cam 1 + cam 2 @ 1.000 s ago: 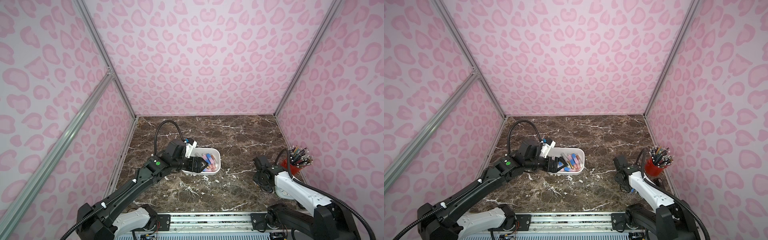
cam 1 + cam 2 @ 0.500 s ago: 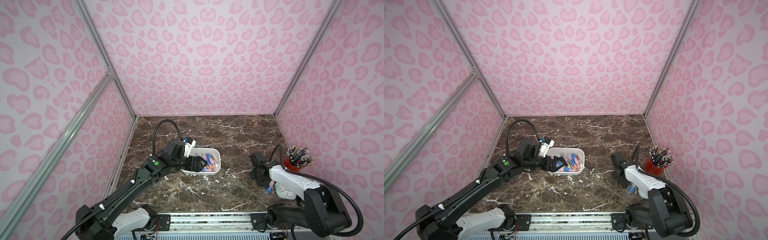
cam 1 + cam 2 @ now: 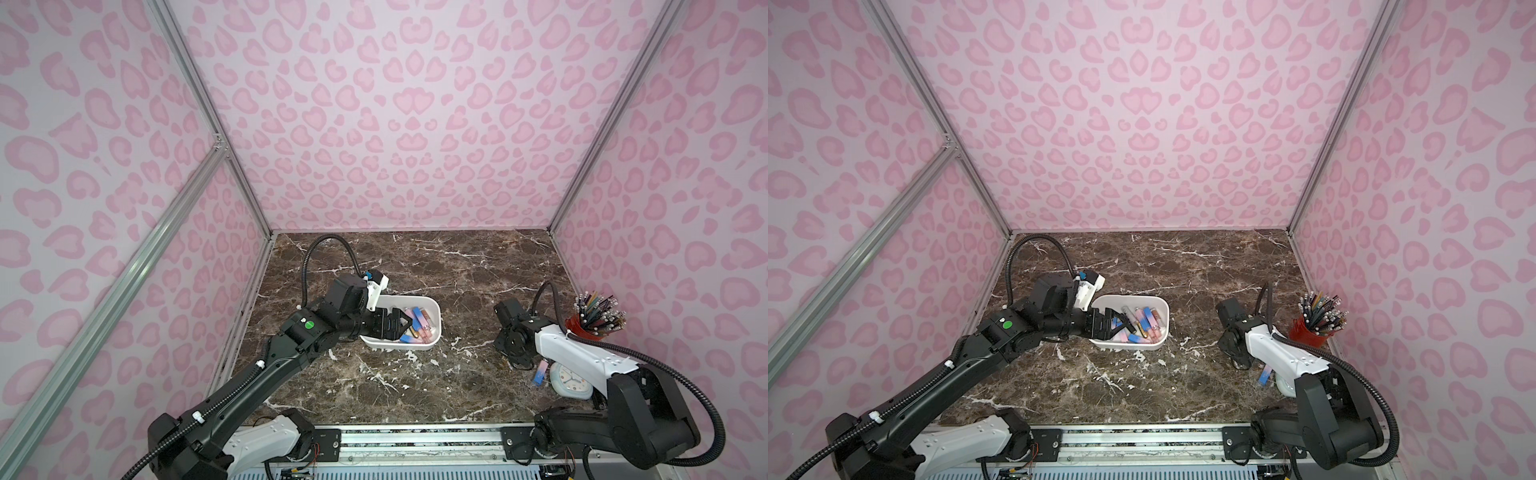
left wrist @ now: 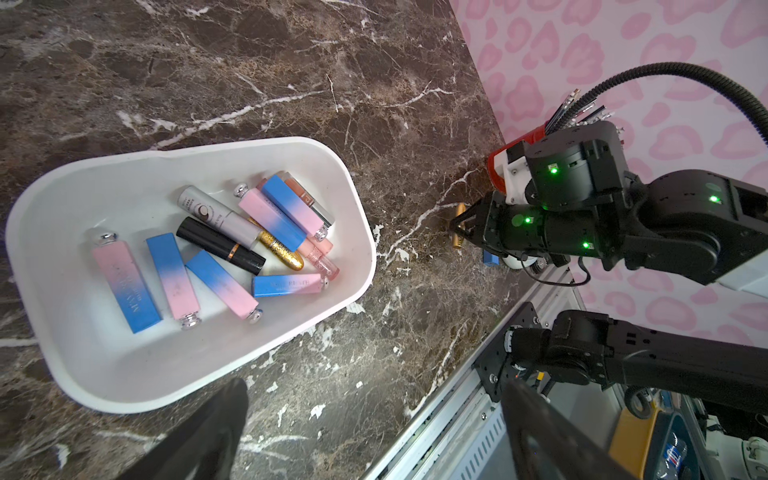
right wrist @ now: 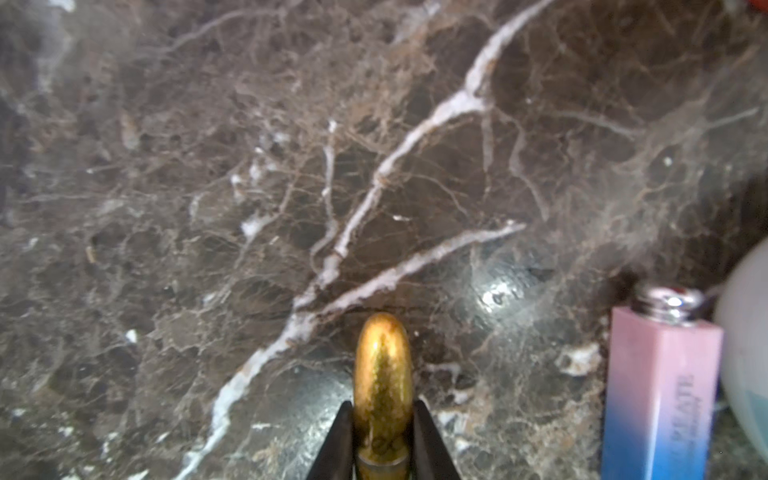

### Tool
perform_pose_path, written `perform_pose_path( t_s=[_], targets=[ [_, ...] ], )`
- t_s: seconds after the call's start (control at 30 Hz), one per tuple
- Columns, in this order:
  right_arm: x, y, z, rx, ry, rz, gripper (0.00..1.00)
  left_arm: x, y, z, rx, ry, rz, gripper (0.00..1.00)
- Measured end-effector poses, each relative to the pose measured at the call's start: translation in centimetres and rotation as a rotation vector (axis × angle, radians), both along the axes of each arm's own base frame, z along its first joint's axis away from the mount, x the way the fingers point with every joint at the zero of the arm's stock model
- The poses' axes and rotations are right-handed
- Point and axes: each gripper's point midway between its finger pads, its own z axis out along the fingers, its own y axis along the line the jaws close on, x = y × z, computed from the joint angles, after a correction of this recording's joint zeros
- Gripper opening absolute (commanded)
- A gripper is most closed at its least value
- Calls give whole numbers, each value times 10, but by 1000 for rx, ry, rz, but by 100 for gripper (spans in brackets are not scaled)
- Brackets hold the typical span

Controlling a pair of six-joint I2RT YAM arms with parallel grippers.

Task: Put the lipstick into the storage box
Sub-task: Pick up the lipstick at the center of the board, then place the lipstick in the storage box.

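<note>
At the right side of the brown marble tabletop [image 3: 457,257], the right gripper [image 5: 382,419] pinched a gold bullet-shaped lipstick [image 5: 383,365], its rounded end jutting past the fingertips [image 5: 338,444]. The shallow white plastic storage box [image 3: 437,312] sat well apart toward the left arm, whose left gripper [image 3: 399,326] hung spread wide over it.

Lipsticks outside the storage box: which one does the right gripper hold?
The gold lipstick, pinched by the right gripper; the pink-and-blue lipstick lies free beside it.

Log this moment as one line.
left fingers: open, at storage box | right fingers: shut on gold lipstick | pink-blue lipstick: on table
</note>
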Motion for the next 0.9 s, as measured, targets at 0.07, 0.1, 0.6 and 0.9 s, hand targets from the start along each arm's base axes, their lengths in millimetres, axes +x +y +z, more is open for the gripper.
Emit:
perform_pose_path(
  t_s=[0.07,0.1,0.6,0.9],
  targets=[
    [2,2,2,-4,-1,11,24,0,1,-1,9,4,5,98],
    [3,4,3,-4,-3,24,24,0,2,-2,15,9,7,98],
    [85,144,78,36,-168,329,25,-20,15,5,1,-8,-8,98],
    [102,248,77,73,-173,504,24,-43,37,13,-18,-51,5,98]
  ],
)
